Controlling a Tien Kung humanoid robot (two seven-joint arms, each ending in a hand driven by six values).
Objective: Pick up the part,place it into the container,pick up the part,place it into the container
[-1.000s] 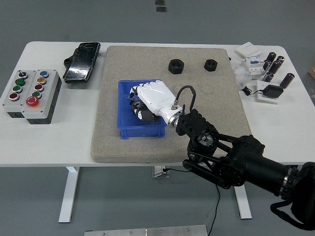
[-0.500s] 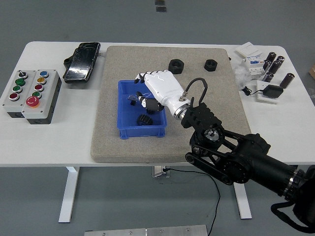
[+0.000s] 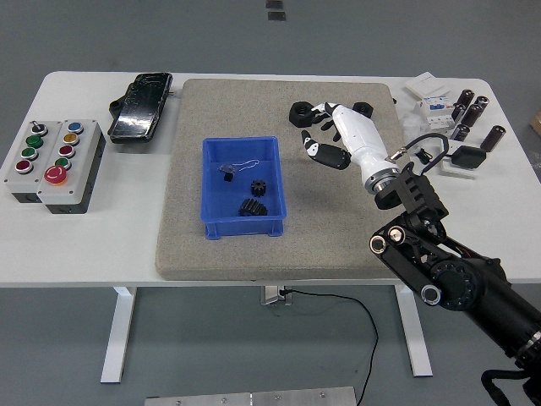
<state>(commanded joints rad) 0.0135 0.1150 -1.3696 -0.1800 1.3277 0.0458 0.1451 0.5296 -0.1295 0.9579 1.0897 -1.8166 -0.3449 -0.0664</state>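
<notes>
1. The right hand (image 3: pixel 331 135) hovers over the mat's far edge, its fingers (image 3: pixel 311 149) loosely spread and holding nothing.
2. The left nut (image 3: pixel 300 112) lies just beyond the fingertips; the other nut (image 3: pixel 363 110) sits just beyond the back of the hand.
3. The blue bin (image 3: pixel 211 190), on the mat's left half, holds two black gears (image 3: pixel 254 197) and a small clip.

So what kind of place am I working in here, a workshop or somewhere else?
Most likely a robotics lab or test bench rather than a real workshop: a white table on a plain grey floor, a push-button control box, a grey mat and a blue bin holding small black gears.
</notes>
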